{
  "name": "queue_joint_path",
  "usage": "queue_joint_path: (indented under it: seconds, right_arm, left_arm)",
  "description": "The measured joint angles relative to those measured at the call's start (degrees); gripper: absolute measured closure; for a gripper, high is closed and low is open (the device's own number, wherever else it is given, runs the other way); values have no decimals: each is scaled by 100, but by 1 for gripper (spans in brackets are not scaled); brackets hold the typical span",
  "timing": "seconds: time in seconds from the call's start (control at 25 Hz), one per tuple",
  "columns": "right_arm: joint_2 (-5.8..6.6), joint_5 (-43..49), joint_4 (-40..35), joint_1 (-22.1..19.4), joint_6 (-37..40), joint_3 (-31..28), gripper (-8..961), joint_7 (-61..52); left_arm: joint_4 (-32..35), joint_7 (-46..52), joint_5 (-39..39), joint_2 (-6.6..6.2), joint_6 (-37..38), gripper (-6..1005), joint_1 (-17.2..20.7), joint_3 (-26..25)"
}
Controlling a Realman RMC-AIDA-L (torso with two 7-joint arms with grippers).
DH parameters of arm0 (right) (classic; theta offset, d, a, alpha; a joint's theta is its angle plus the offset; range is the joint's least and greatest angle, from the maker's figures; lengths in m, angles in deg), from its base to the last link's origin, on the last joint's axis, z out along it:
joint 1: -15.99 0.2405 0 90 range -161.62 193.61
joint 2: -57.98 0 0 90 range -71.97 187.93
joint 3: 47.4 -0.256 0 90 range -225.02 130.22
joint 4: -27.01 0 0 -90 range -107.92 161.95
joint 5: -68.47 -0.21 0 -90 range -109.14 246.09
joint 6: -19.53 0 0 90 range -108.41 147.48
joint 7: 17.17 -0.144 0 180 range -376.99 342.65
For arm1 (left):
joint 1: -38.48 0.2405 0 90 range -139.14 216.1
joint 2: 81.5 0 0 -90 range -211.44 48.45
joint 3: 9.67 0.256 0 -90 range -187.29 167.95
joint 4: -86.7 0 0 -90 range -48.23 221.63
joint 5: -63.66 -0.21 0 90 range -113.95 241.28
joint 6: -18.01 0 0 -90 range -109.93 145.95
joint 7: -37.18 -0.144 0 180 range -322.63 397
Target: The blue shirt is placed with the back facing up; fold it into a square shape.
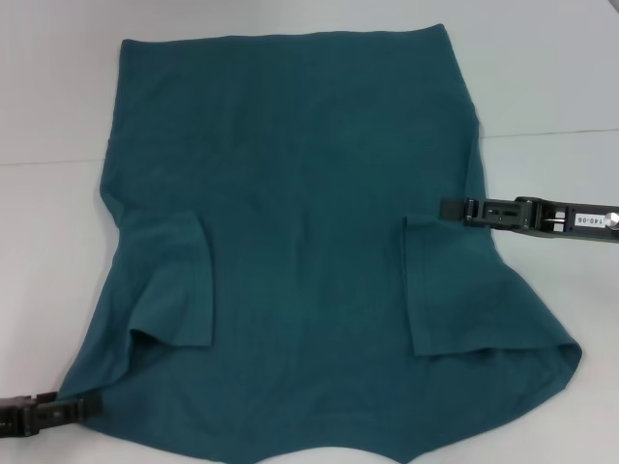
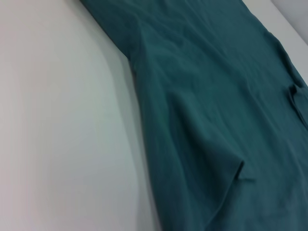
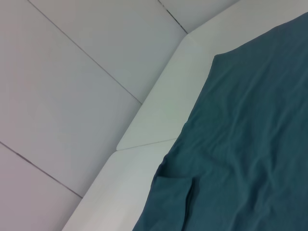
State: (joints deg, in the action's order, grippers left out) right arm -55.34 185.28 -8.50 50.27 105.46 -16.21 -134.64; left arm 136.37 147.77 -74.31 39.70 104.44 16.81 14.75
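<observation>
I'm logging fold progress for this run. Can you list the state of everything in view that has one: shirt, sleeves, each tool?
blue shirt: spread flat on the white table, plain side up, body not yet folded.
left sleeve: folded inward onto the body.
right sleeve: folded inward onto the body.
left tool: at the shirt's near left corner, low at the table.
right tool: at the shirt's right edge, by the folded sleeve.

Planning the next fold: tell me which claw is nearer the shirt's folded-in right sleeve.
Right. The right claw sits at the blue shirt edge, just beside the right sleeve; the left claw is at the opposite near corner.
</observation>
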Motion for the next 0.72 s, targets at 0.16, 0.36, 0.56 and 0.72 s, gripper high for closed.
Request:
queue_joint_path:
  seconds: [0.16,0.36,0.56,0.72]
  right_arm:
    - [10,0,0,0,4,1,35,-11]
    - [28,-1,0,-15,4,-4,37,-33]
    - [35,-15,0,-27,4,-8,38,-38]
    - [39,-20,0,-32,4,-8,37,-38]
  left_arm:
    - [-16,55,-4,1,-23,98,-70,132]
    - [-19,137,-10,6,-24,98,-132,208]
    - [-19,181,-11,9,4,98,-157,257]
    - [-19,232,-11,9,10,99,-175,348]
